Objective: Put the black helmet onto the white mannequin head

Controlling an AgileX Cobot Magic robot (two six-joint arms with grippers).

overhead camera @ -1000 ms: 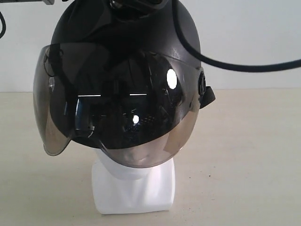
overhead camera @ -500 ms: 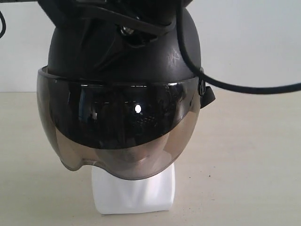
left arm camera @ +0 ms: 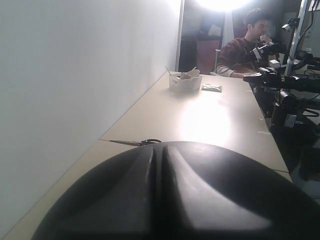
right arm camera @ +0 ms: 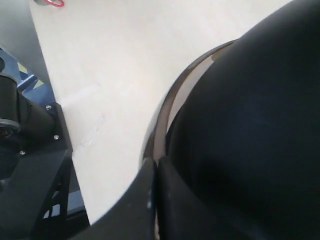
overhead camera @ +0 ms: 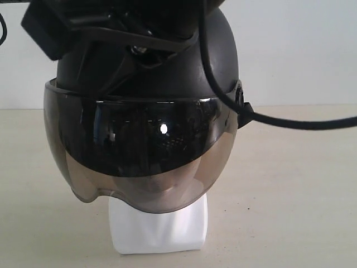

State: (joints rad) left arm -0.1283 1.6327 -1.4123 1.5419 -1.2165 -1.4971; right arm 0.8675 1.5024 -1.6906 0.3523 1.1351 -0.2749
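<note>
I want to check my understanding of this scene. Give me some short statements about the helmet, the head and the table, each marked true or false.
1. The black helmet sits over the white mannequin head. True.
2. Its visor is raised above the shell. False: it hangs down in front of the face.
3. The head lies on its side on the table. False: it stands upright on its neck base.
4. A black cable runs off to the right of the exterior view. True.
5. A pair of scissors lies on the table. True.
</note>
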